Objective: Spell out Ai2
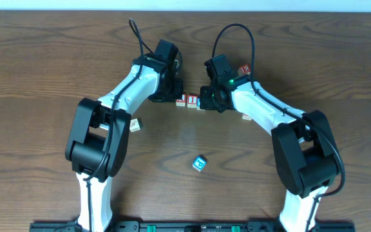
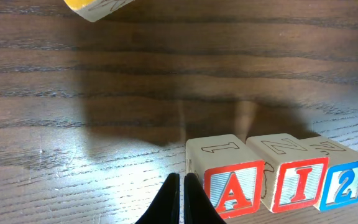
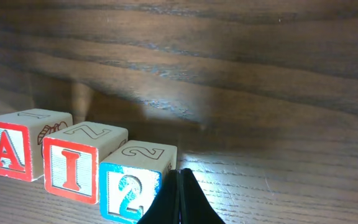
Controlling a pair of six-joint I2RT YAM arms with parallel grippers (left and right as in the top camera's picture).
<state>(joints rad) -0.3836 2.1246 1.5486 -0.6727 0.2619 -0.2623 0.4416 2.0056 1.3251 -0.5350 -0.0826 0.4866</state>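
Three wooden blocks stand close together in a row on the table. The red "A" block [image 2: 229,180], the red "I" block [image 2: 294,177] and the blue "2" block [image 2: 344,180] read A, I, 2 from left to right. They show again in the right wrist view: A [image 3: 17,143], I [image 3: 79,162], 2 [image 3: 135,180]. In the overhead view the row [image 1: 189,100] lies between the two grippers. My left gripper [image 2: 180,186] is shut and empty, its fingertips against the A block's left side. My right gripper [image 3: 179,186] is shut and empty, against the 2 block's right side.
A loose blue block [image 1: 199,163] lies in the middle of the table. A pale block [image 1: 135,125] sits by the left arm. A red block [image 1: 244,69] and another pale block [image 1: 245,116] lie near the right arm. A yellow-faced block [image 2: 98,6] shows at the top.
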